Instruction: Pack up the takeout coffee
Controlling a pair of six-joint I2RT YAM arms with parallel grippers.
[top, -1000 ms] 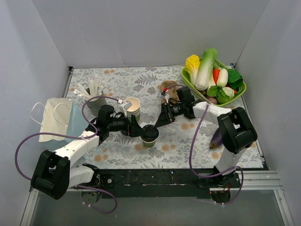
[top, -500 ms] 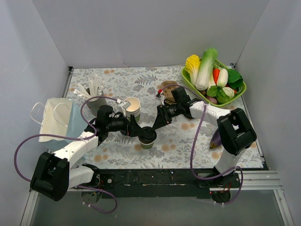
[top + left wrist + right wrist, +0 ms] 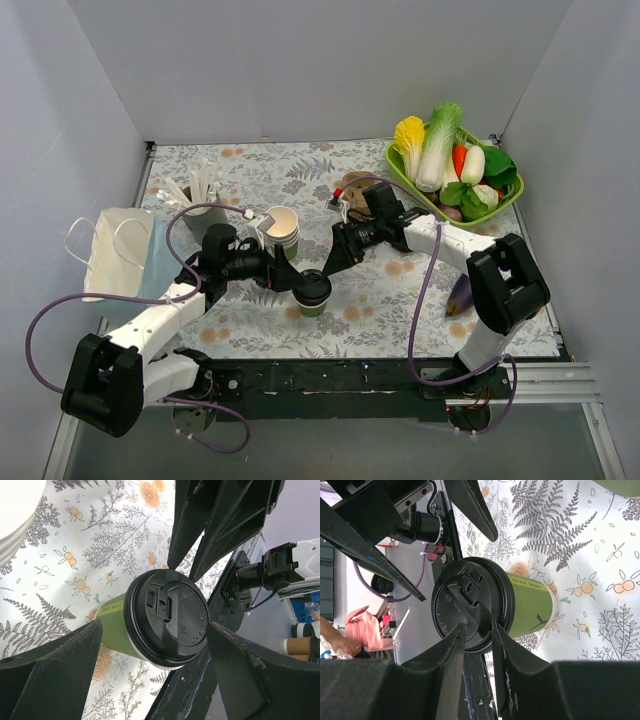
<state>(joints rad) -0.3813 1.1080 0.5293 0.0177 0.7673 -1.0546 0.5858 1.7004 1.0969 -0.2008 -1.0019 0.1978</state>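
Note:
The takeout coffee (image 3: 312, 290), a green cup with a black lid, stands upright on the floral mat near the middle front. My left gripper (image 3: 303, 285) reaches in from the left. Its two fingers straddle the cup and touch its sides in the left wrist view (image 3: 156, 630). My right gripper (image 3: 332, 266) comes in from the upper right. Its fingers are only narrowly apart and straddle the rim of the lid (image 3: 470, 605), one fingertip (image 3: 461, 630) over the lid's top and the other against its side. The cup's green body (image 3: 530, 605) shows beyond them.
A stack of lidless cups (image 3: 283, 226) stands just behind the left gripper. A holder of stirrers (image 3: 200, 195) and a white bag (image 3: 115, 250) are at the left. A green basket (image 3: 393, 160) of vegetables is at the back right, and an eggplant (image 3: 460, 293) lies by the right arm.
My right gripper has moved left and closer to the cup's lid. The cup and my left gripper have shifted slightly left.

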